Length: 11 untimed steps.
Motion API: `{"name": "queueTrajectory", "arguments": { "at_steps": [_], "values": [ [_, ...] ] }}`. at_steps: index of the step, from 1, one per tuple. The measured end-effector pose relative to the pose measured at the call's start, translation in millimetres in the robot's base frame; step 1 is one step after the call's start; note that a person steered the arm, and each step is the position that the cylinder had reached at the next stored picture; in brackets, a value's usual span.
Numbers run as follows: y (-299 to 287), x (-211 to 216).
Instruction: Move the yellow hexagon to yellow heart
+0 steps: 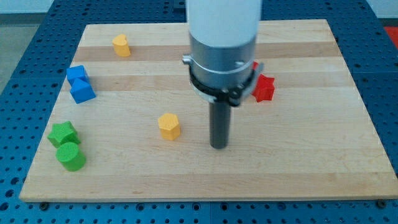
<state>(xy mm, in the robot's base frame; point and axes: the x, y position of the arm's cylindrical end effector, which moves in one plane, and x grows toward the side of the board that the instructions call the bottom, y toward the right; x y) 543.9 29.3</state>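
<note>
Main risk: my tip (218,146) sits just right of the yellow hexagon (168,126), mid-surface (311,162) toward the bottom edge; pushing from there would drive it left, not up-left to the yellow heart (121,45) near the top-left corner. No fingers on this rod. Green star (63,133) and green cylinder (71,156) sit bottom-left, blue blocks (79,84) by the left edge, skirting the path; red block (263,88) lies right, clear.

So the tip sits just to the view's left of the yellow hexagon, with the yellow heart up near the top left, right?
Not quite. In the camera view my tip sits just to the view's right of the yellow hexagon, not its left, with a small gap between them. The yellow heart is indeed near the top left.
</note>
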Motion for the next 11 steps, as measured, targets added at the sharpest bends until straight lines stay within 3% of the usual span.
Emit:
{"name": "queueTrajectory", "arguments": {
  "at_steps": [1,5,6,8,9,11],
  "values": [
    [18,22],
    [18,33],
    [12,55],
    [-12,21],
    [-77,1],
    [-118,-74]
  ]
}}
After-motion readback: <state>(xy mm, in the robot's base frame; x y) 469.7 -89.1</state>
